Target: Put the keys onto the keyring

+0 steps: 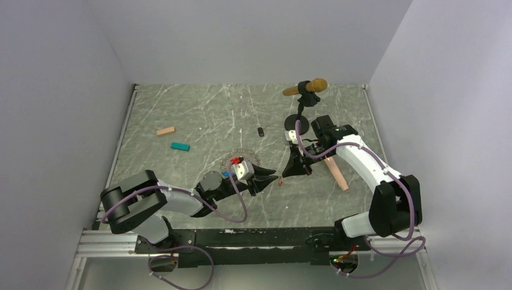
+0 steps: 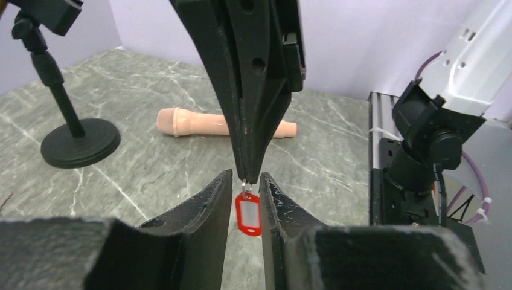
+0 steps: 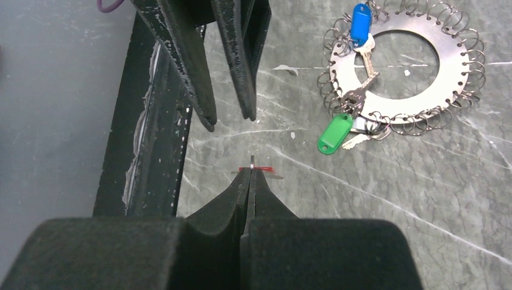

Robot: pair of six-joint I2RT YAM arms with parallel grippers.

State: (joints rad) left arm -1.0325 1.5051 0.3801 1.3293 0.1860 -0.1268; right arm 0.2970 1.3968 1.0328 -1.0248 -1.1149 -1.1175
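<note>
Above the grey marble counter point(image 1: 199, 115), the two hands meet tip to tip. The right hand point(image 3: 250, 172) is pressed fully together, pinching the small metal loop at the top of a red plastic key tag point(image 2: 248, 214), which hangs clear of the counter. The left hand point(image 2: 247, 177) faces it with its fingers point(image 2: 211, 205) a little apart, the red plastic key tag just ahead of their tips.

The keyring point(image 3: 447, 90), a flat silver metal ring edged with small wire loops, lies on the counter near the left arm. A blue-tagged key point(image 3: 360, 21) and a green-tagged key point(image 3: 335, 134) are hooked onto its rim.

Beyond the hands stands a black microphone stand point(image 2: 80, 142) on a round base, and a long peach-coloured microphone point(image 2: 226, 124) lies just beside it.
</note>
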